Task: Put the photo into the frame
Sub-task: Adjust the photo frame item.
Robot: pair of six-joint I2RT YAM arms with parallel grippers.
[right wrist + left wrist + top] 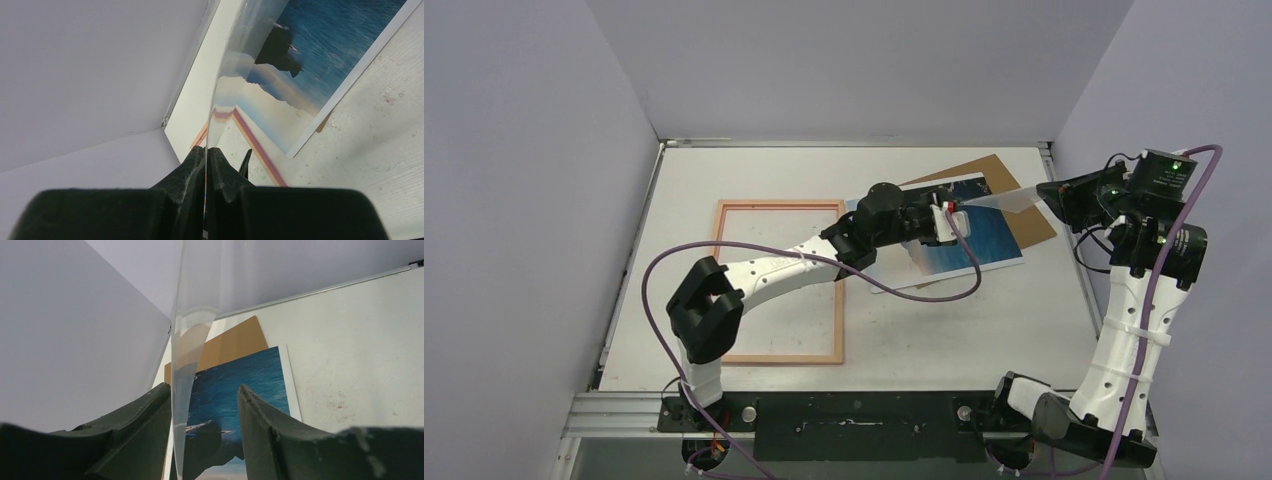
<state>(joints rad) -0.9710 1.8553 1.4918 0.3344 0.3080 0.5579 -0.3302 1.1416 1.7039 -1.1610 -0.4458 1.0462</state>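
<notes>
The photo (989, 245) lies face up at the table's right middle, sea and mountains showing, partly on the brown backing board (1027, 226). It also shows in the left wrist view (240, 385) and the right wrist view (330, 35). The frame (839, 300) lies flat at the left and holds nothing; its pink edge (255, 142) shows in the right wrist view. My right gripper (1056, 192) (206, 150) is shut on the clear sheet (1009, 200) (235, 65) and holds it above the photo. My left gripper (951, 215) (205, 390) is open, with the sheet's far edge (187, 350) between its jaws beside the left finger.
The backing board (235, 342) sticks out behind the photo toward the back wall. Grey walls close the table on three sides. The left arm's purple cable (924, 290) loops over the table in front of the photo.
</notes>
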